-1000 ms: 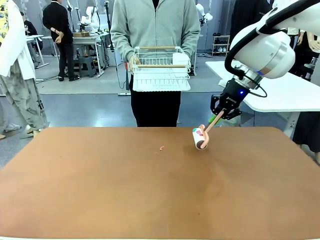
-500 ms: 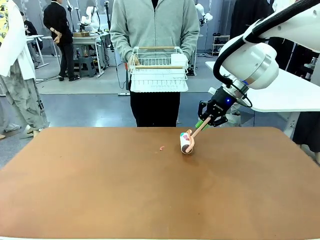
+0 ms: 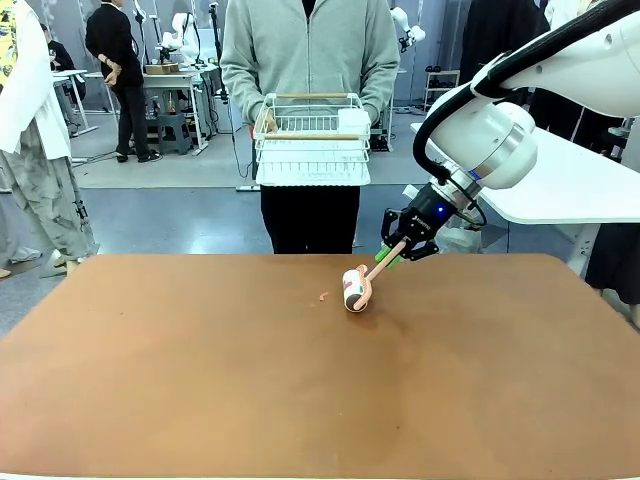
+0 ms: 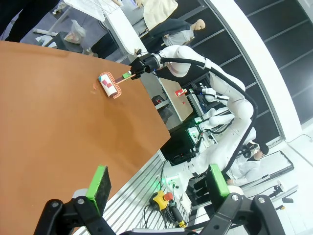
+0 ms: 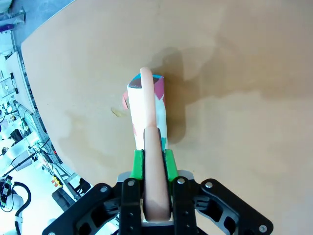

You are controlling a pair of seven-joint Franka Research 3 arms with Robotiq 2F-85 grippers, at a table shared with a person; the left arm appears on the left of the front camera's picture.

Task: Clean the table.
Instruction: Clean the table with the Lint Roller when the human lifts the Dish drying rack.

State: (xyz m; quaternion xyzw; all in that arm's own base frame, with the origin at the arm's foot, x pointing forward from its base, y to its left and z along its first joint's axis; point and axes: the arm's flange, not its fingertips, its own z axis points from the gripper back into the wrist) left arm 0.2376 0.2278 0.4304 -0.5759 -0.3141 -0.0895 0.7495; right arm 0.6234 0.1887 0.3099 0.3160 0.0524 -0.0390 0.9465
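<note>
One lint roller in grip, counter under cleaning

One reddish-brown counter (image 3: 300,400) with rounded corners is spanning the foreground. The right arm's fingers (image 5: 138,164) are pinching the pink handle of a lint roller (image 3: 355,290), whose patterned head is resting on the counter's far half. A small pink scrap (image 3: 323,296) is lying just beside the head. The left arm's fingers (image 4: 100,182) are standing spread, holding nothing. A person (image 3: 310,50) is holding a white dish rack (image 3: 312,140) at the far side.
</note>
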